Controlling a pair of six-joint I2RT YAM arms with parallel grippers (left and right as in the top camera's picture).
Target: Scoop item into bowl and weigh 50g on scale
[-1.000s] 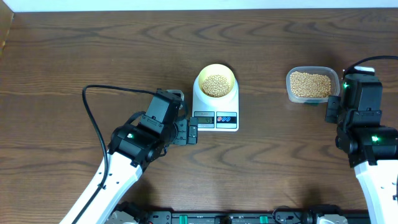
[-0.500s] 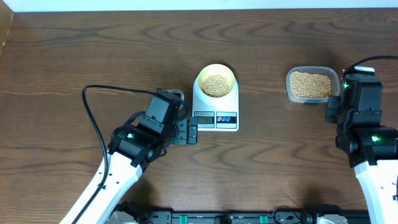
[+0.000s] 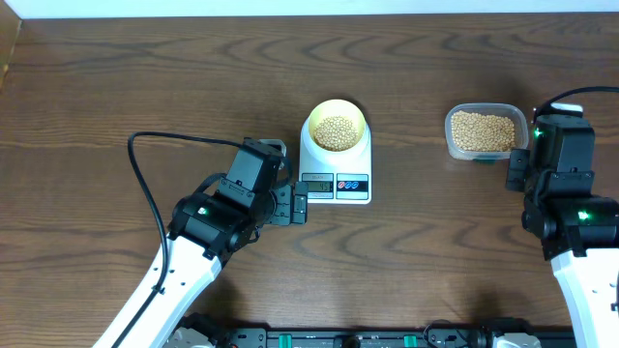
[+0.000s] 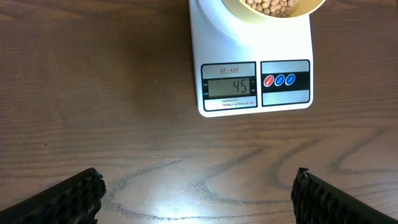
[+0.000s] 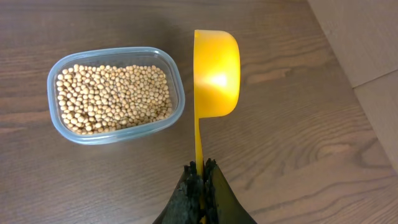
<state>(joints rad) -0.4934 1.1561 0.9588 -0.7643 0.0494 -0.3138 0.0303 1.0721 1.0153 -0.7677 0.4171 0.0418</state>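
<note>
The pale yellow bowl (image 3: 337, 126) sits on the white scale (image 3: 335, 172) and holds tan beans (image 3: 336, 132); in the left wrist view the scale (image 4: 255, 68) has its display (image 4: 229, 87) reading 45, with the bowl's beans (image 4: 273, 6) at the top edge. My left gripper (image 4: 198, 196) is open and empty, well above the table just in front of the scale. My right gripper (image 5: 203, 169) is shut on the handle of a yellow scoop (image 5: 215, 71), turned on its side just right of the clear tub (image 5: 117, 93) of beans (image 5: 114, 96).
The clear tub (image 3: 483, 131) stands at the right of the scale, with my right arm (image 3: 564, 184) beside and in front of it. A black cable (image 3: 155, 164) loops from the left arm. The table's right edge shows in the right wrist view (image 5: 348, 56).
</note>
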